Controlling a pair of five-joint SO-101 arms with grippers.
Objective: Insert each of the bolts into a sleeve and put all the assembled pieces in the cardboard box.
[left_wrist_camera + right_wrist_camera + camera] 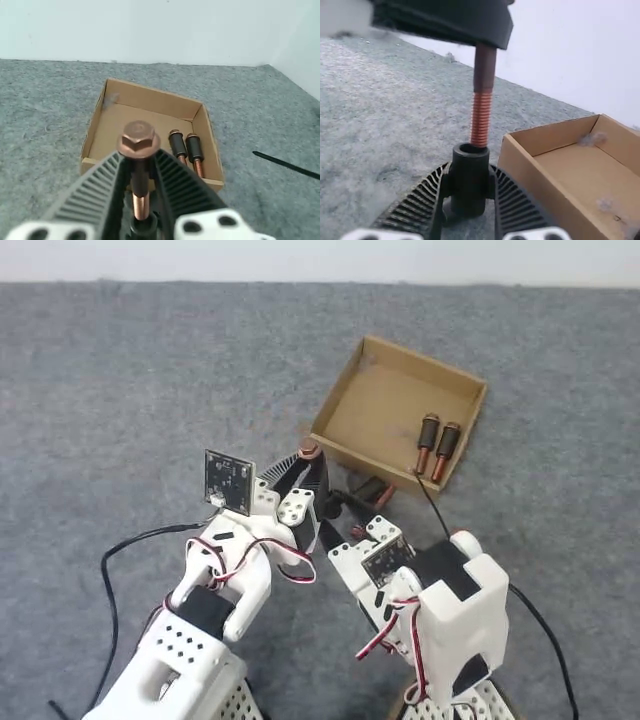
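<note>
My left gripper [305, 473] [139, 162] is shut on a copper bolt [309, 450] [139, 142], held upright with its hex head up. My right gripper [362, 498] [469, 175] is shut on a black sleeve [469, 172] directly under it. The bolt's threaded end [481, 117] [140, 205] points down with its tip at the sleeve's open mouth. Both hang over the grey carpet just in front of the cardboard box [385, 405] [150, 97] [530, 170]. Two assembled pieces [436, 447] [185, 147] lie side by side in the box's right part.
A thin black cable [432, 502] [285, 165] runs across the carpet from the box's near right corner toward the right arm. The box's near wall [368, 456] stands close behind both grippers. Open carpet lies to the left.
</note>
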